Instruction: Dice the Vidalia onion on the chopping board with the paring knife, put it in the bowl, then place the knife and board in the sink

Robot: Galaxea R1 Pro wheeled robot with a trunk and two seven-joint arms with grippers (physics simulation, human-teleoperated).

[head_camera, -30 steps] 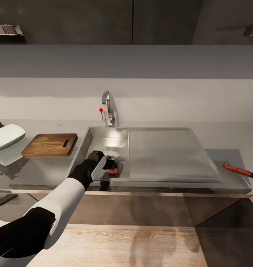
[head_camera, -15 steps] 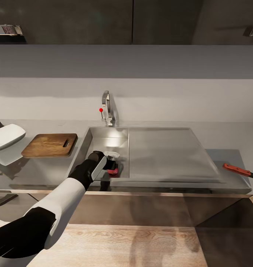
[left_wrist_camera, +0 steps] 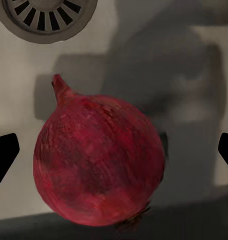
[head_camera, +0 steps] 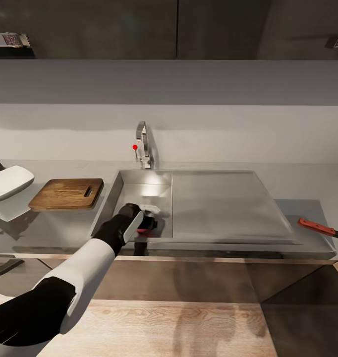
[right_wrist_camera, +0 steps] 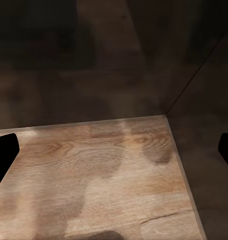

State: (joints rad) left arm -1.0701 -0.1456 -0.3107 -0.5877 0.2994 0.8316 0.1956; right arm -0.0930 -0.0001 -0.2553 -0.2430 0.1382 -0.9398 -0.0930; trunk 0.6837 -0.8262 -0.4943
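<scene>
Both dark fingertips of the left gripper (left_wrist_camera: 114, 155) stand spread at the frame's side edges, the Vidalia onion (left_wrist_camera: 98, 160) centred between them, stem toward the upper-left drain (left_wrist_camera: 43, 17).

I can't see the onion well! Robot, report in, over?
Left end effector open, straddling the red onion in the sink. Right end effector open over wood floor. Paring knife waits on countertop. Nothing blocking.

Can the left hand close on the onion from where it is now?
Probably yes. In the left wrist view the onion lies on the sink floor between the open fingers of the left hand, nothing between them.
</scene>
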